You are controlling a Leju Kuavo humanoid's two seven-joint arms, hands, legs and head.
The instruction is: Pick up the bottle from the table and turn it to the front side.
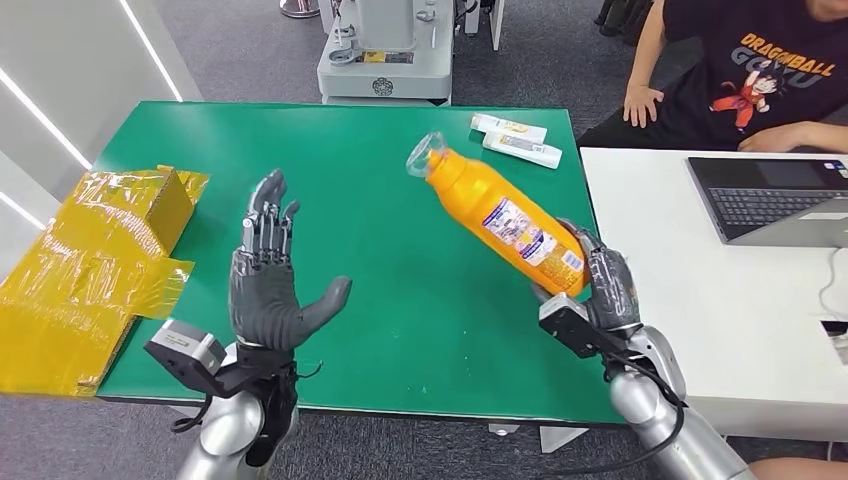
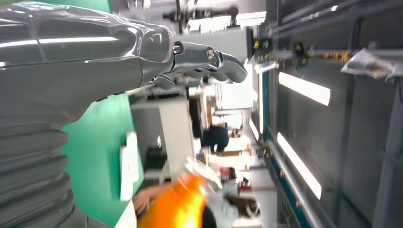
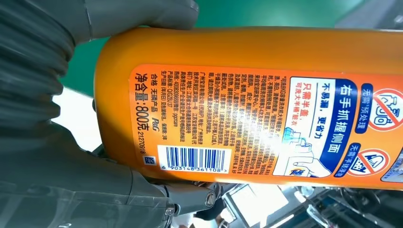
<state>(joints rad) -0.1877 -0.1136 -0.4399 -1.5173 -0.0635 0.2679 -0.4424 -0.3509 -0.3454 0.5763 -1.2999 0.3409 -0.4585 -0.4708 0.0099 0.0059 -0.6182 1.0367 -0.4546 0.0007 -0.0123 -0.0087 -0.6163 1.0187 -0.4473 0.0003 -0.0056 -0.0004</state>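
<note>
- I'm working over a green table (image 1: 400, 250) in a lab room with grey carpet; a white desk stands just beside it with a laptop (image 1: 770, 195) on top, and a person in a dark printed T-shirt (image 1: 760, 70) sits behind that desk.
- Crumpled yellow packaging (image 1: 90, 260) lies at the green table's edge nearest my left arm, and two white tubes (image 1: 515, 140) rest at its far edge.
- My right hand (image 1: 600, 285) grips the orange detergent bottle (image 1: 505, 220) by its base, holding it clear above the green table, tilted, with its clear cap (image 1: 428, 155) pointing away from me.
- In the right wrist view the bottle's label with barcode (image 3: 190, 159) and fine print faces the camera, so I judge this is the back side.
- My left hand (image 1: 270, 275) is raised over the green table, holding nothing, fingers spread, well apart from the bottle.
- Step in hand, as I read it: pick-up done, turning not yet finished.
- The next move calls for rolling the bottle about its long axis, probably with the left hand taking the upper body, without loosening the base grip too soon; the smooth plastic could slip.
</note>
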